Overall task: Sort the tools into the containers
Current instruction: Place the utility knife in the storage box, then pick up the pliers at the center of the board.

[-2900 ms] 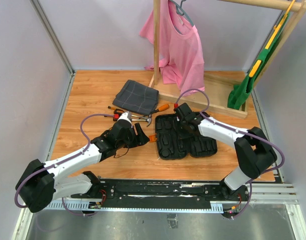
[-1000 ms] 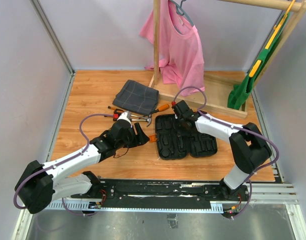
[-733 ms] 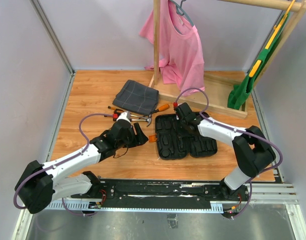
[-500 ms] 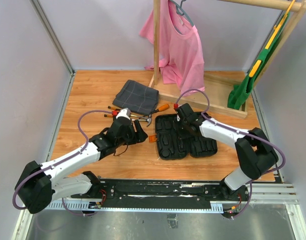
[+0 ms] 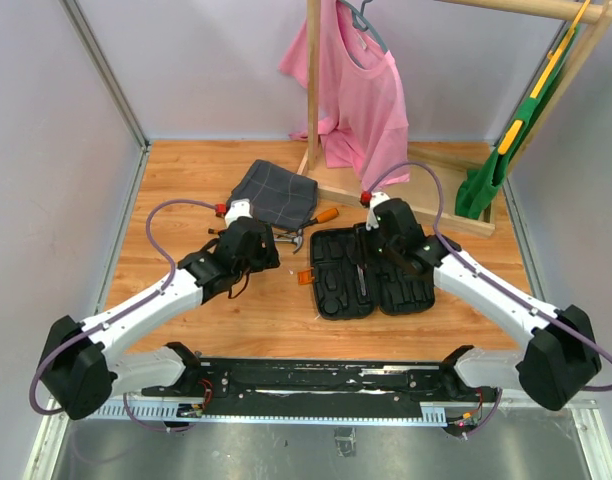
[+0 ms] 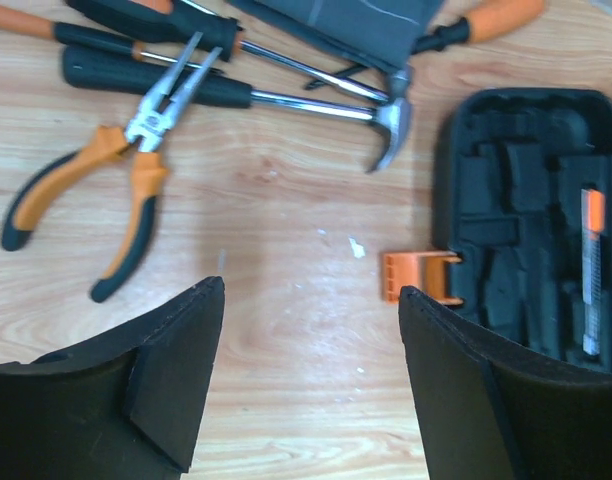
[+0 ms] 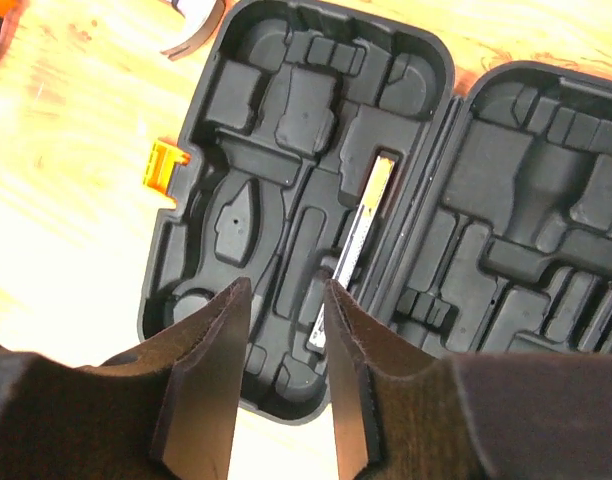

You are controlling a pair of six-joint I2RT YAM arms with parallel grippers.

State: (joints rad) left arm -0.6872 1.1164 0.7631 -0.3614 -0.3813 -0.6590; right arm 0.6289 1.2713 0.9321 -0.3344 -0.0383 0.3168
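The black tool case [image 5: 371, 272] lies open on the wooden floor, its orange clasp [image 6: 418, 277] on the left side. One slim metal-and-orange tool [image 7: 361, 230] rests in the case's left half. My right gripper [image 7: 286, 285] hangs above that half, open, with nothing between its fingers. Left of the case lie orange-and-black pliers [image 6: 116, 185], a steel-headed hammer [image 6: 286, 100] and screwdrivers [image 6: 136, 40], one with an orange handle [image 5: 324, 215]. My left gripper [image 6: 308, 290] is open over bare floor between the pliers and the clasp, holding nothing.
A dark grey checked cloth [image 5: 274, 192] lies just behind the tools and covers part of them. A wooden rack base [image 5: 406, 205] runs behind the case, with a pink shirt [image 5: 361, 90] above it and green fabric [image 5: 491, 170] at the right.
My right gripper has opened and lifted back from the case, leaving the slim tool in it. My left arm has swung forward and left toward the loose tools.
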